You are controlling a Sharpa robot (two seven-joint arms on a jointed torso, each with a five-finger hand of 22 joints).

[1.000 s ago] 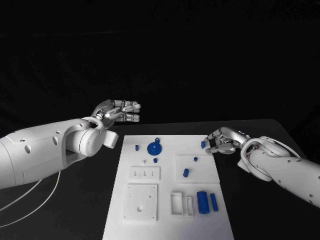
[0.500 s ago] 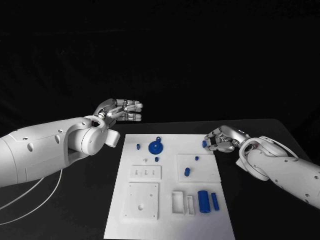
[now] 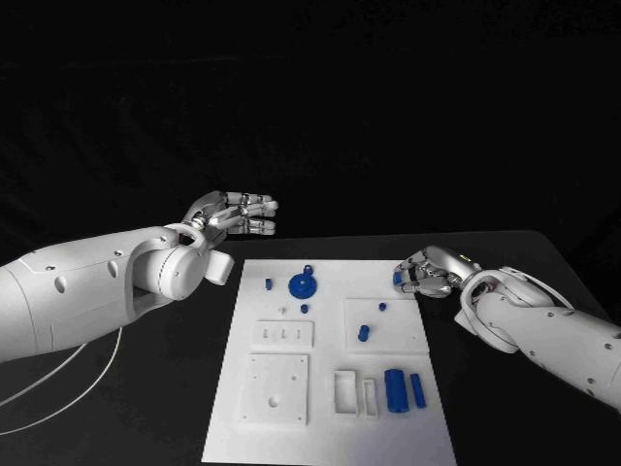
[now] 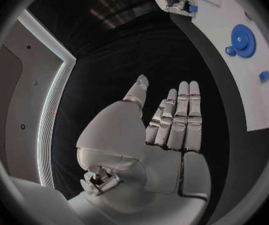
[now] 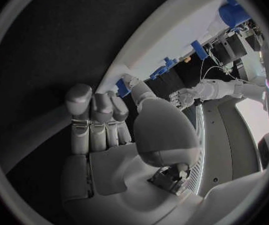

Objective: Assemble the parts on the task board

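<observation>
I'm reading across from nine o'clock: my left hand (image 3: 235, 216) hangs off the task board (image 3: 325, 427), up around ten o'clock of it, fingers straight and apart with nothing in them, so it's free. The left wrist view confirms that, palm bare, fingers (image 4: 179, 116) extended. On the board's upper left sits the blue gear (image 3: 301, 286), round and toothed, with a small blue peg (image 3: 268, 285) just at its nine o'clock. Moving toward three o'clock, another small peg (image 3: 380, 307) and a short blue stub (image 3: 363, 334) stand on the raised square plate. Down at the board's near end, about five o'clock of centre, lie the blue cylinder (image 3: 393, 391) and a slimmer blue pin (image 3: 417, 391) beside it, both with long axes running twelve to six. Now the part that matters: my right hand (image 3: 431, 275) sits at the board's upper right edge, around two o'clock, fingers curled in, with a small blue part (image 3: 398, 280) at its fingertips on the board side. The right wrist view shows that blue piece (image 5: 122, 88) against the fingertips, but I judge it not yet pinched, though contact is hard to confirm. The right hand is clearly the nearer one; the part lies at its nine o'clock, and I'd expect the next move to close the fingers on it.
</observation>
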